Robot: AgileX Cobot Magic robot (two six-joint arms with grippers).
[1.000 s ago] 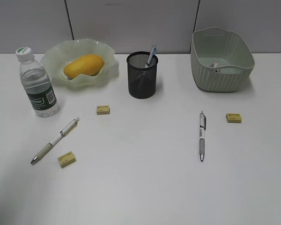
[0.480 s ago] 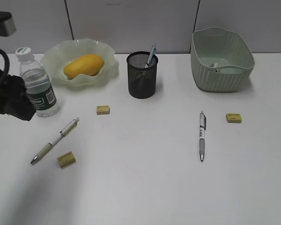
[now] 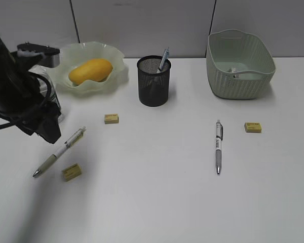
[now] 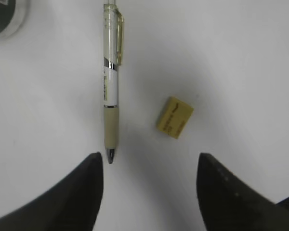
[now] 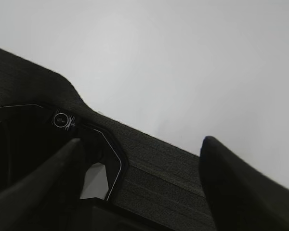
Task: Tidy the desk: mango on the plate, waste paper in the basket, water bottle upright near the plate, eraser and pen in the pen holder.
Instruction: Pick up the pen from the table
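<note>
White desk (image 3: 157,192) under grey wall panels (image 3: 142,23); both end effectors gape empty.

Left arm (image 3: 20,96) newly before bottle

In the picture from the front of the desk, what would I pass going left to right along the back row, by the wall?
The robot's arm, hiding the bottle, then the plate with the mango, then the pen holder with a pen in it, then the basket.
</note>
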